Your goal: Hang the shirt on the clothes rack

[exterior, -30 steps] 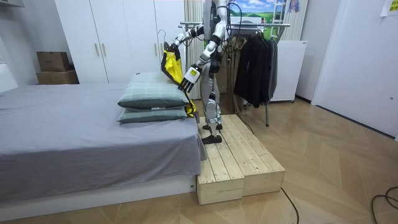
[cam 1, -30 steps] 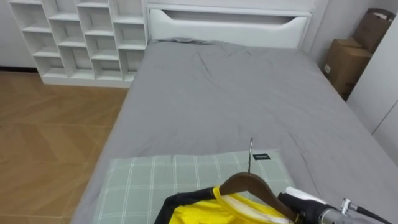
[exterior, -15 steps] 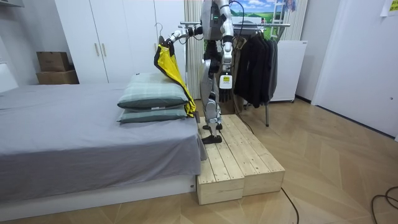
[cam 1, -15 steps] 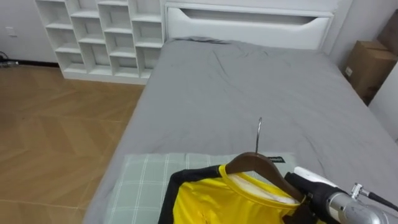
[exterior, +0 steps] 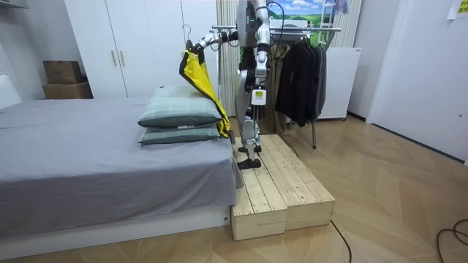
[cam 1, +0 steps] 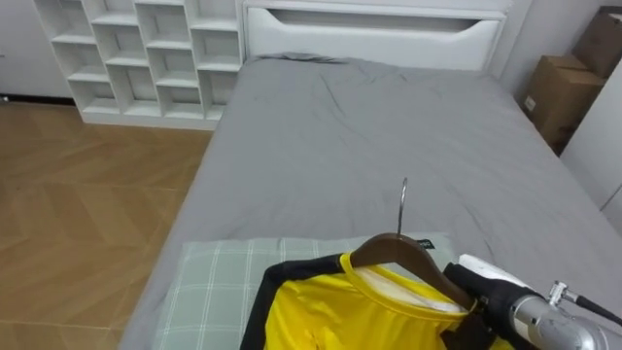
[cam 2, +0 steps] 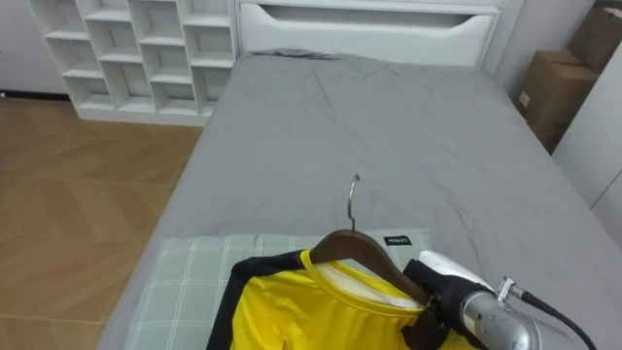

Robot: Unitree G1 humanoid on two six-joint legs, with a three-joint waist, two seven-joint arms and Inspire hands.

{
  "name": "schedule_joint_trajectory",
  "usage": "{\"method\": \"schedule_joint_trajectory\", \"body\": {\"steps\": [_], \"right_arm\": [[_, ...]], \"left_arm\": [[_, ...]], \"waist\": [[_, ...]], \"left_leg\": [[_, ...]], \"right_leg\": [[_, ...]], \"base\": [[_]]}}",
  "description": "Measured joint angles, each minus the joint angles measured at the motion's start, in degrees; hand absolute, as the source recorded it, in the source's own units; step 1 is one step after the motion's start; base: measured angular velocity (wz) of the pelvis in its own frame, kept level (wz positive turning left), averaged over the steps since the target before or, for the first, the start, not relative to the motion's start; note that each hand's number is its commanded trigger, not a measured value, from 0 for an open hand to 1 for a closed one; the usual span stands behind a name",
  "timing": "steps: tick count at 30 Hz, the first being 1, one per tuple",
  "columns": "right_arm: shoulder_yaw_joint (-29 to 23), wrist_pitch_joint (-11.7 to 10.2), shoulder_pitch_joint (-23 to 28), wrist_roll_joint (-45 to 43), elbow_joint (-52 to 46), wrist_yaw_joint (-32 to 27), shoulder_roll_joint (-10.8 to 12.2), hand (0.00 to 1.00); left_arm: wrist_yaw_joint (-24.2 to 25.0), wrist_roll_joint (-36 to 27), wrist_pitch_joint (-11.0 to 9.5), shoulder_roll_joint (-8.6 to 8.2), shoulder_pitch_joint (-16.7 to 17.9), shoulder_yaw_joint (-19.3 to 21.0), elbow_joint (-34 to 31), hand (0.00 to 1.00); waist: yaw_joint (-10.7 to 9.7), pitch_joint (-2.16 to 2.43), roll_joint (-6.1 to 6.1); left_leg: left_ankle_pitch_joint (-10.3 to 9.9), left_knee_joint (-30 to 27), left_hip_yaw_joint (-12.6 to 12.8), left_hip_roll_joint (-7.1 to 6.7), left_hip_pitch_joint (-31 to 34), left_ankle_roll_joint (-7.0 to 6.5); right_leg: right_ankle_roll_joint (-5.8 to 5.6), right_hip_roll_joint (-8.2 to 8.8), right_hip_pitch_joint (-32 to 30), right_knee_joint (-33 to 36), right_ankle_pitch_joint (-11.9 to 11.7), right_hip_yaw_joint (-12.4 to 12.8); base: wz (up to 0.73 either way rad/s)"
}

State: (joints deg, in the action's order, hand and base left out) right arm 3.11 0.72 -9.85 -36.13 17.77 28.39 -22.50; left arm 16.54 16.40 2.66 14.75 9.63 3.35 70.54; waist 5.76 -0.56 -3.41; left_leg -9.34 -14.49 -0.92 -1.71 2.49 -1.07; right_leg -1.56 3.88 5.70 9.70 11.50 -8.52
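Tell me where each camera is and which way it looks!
Left eye view: on the robot's head, looking down along the bed toward the headboard; the right hand grips the hanger with the yellow shirt, lower right.
Right eye view: just beside it, facing the same way; same hand and hanger.
Room view: stands off beside the bed, facing the whole robot on the wooden platform, left hand hanging down.
Shared: every view shows the bed, hanger and shirt.
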Motion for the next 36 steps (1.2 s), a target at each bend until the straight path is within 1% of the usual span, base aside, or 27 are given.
{"method": "schedule_joint_trajectory", "body": {"steps": [7, 10, 16, 20, 24, 26, 27, 29, 30, 31, 32, 33, 35, 36], "right_arm": [[0.0, 0.0, 0.0, 0.0, -0.4, -1.2, 0.0, 1.0], [0.0, -0.1, 0.0, 0.0, -0.5, -1.6, -0.1, 1.0], [0.0, -0.1, 0.0, 0.1, -1.2, -1.6, -0.2, 1.0], [-0.2, 0.2, 0.4, 0.0, -4.1, -1.6, -0.4, 1.0], [-0.5, 0.3, 1.0, -0.1, -5.8, -1.6, -0.4, 1.0], [-0.7, 0.3, 1.2, 0.1, -5.8, -1.6, -0.4, 1.0], [-0.8, 0.3, 1.2, 0.1, -5.8, -1.6, -0.4, 1.0], [-1.3, 0.3, 1.8, 0.1, -5.8, -1.6, -0.4, 1.0], [-1.6, 0.3, 1.9, -0.1, -5.8, -1.6, -0.4, 1.0], [-1.6, 0.1, 2.0, -0.1, -5.8, -1.9, -0.3, 1.0], [-1.6, 0.1, 2.0, -0.1, -5.8, -2.1, -0.3, 1.0], [-1.6, 0.1, 2.0, -0.1, -5.8, -2.1, -0.3, 1.0], [-1.5, 0.3, 2.0, -0.2, -5.8, -2.1, -0.4, 1.0], [-1.5, 0.4, 2.0, -0.4, -5.8, -2.1, -0.4, 1.0]], "left_arm": [[-0.1, 0.0, -0.1, -0.19, 0.0, -0.1, -1.6, 0.0], [-0.1, 0.0, -0.1, -0.23, 0.0, -0.1, -1.6, 0.0], [-0.1, 0.0, -0.1, -0.3, 0.1, -0.2, -2.0, 0.0], [-0.2, 0.0, 0.0, -0.3, 0.4, -0.2, -2.0, 0.0], [-0.1, 0.3, 0.5, -0.34, 0.0, -0.2, -2.0, 0.0], [-0.1, 0.9, 0.7, -0.32, -0.1, -0.1, -2.1, 0.0], [-0.1, 1.2, 0.7, -0.31, 0.0, -0.1, -2.1, 0.0], [-0.1, 1.3, 0.7, -0.33, -0.2, -0.2, -2.0, 0.0], [-0.2, 1.3, 0.7, -0.37, -0.5, -0.2, -1.9, 0.0], [-0.2, 1.3, 0.7, -0.33, -0.8, -0.2, -1.8, 0.0], [-0.7, 1.3, 0.7, -0.3, -1.1, -0.2, -1.8, 0.0], [-0.9, 1.3, 0.7, -0.31, -1.2, -0.1, -1.8, 0.0], [-1.4, 1.2, 0.7, -0.02, -1.3, -0.1, -1.9, 0.0], [-1.4, 1.2, 0.8, 0.0, -1.3, -0.1, -1.9, 0.0]], "waist": [[-0.3, -0.17, -0.98], [-0.6, -0.07, -1.28], [-0.9, -0.01, -1.32], [-1.5, 0.0, -1.31], [-1.8, 0.1, -1.48], [-1.5, 0.11, -1.45], [-1.5, 0.1, -1.46], [-1.9, 0.11, -1.51], [-1.9, 0.08, -1.48], [-1.4, -0.01, -1.32], [-0.8, -0.02, -1.2], [-0.5, -0.03, -1.18], [-0.4, -0.05, -1.18], [-0.4, -0.08, -1.14]], "left_leg": [[0.0, 0.0, -0.1, -0.01, -0.1, 0.0], [0.0, 0.0, -0.1, -0.01, -0.1, 0.0], [0.0, -0.1, 0.3, 0.09, -0.3, 0.0], [0.0, -0.1, 0.5, 0.09, -0.2, -0.02], [-0.1, 0.0, 1.3, 0.19, -0.2, -0.11], [-0.3, -0.2, 3.4, 0.81, -0.1, -0.28], [-0.4, -0.2, 4.0, 0.98, -0.1, -0.31], [-0.6, -0.3, 5.4, 1.26, -0.2, -0.47], [-0.8, -0.3, 7.1, 1.64, -0.5, -0.61], [-1.1, -0.3, 9.3, 2.31, -0.9, -0.61], [-1.5, -0.3, 12.0, 3.08, -1.5, -0.65], [-1.7, -0.3, 13.4, 3.34, -1.8, -0.61], [-2.4, 0.2, 18.8, 5.15, -3.2, -0.59], [-2.7, 0.3, 20.2, 5.53, -3.6, -0.57]], "right_leg": [[0.0, -0.01, -0.2, 0.0, 0.0, 0.0], [0.0, -0.01, -0.1, 0.0, 0.0, 0.0], [0.02, 0.0, -0.4, 0.2, 0.0, 0.4], [0.02, 0.04, -0.6, 0.4, 0.0, 0.7], [0.02, 0.04, -1.3, 1.0, 0.0, 1.6], [0.02, -0.13, -2.4, 1.3, -0.4, 3.3], [0.02, -0.19, -2.8, 1.7, -0.4, 3.8], [0.02, -0.17, -3.9, 3.0, -0.5, 4.7], [-0.01, -0.15, -4.9, 4.2, -0.5, 5.4], [0.17, -0.19, -6.4, 5.3, -1.1, 5.0], [0.4, -0.12, -7.3, 5.9, -1.9, 3.1], [0.51, -0.05, -7.7, 6.1, -2.3, 2.0], [1.09, 0.02, -9.0, 6.0, -4.2, -0.9], [1.26, 0.0, -9.2, 5.9, -4.7, -1.7]], "base": [[0.0], [0.0], [-0.03], [-0.03], [-0.12], [-0.39], [-0.41], [-0.4], [-0.76], [-1.17], [-1.19], [-1.27], [-1.3], [-1.34]]}}
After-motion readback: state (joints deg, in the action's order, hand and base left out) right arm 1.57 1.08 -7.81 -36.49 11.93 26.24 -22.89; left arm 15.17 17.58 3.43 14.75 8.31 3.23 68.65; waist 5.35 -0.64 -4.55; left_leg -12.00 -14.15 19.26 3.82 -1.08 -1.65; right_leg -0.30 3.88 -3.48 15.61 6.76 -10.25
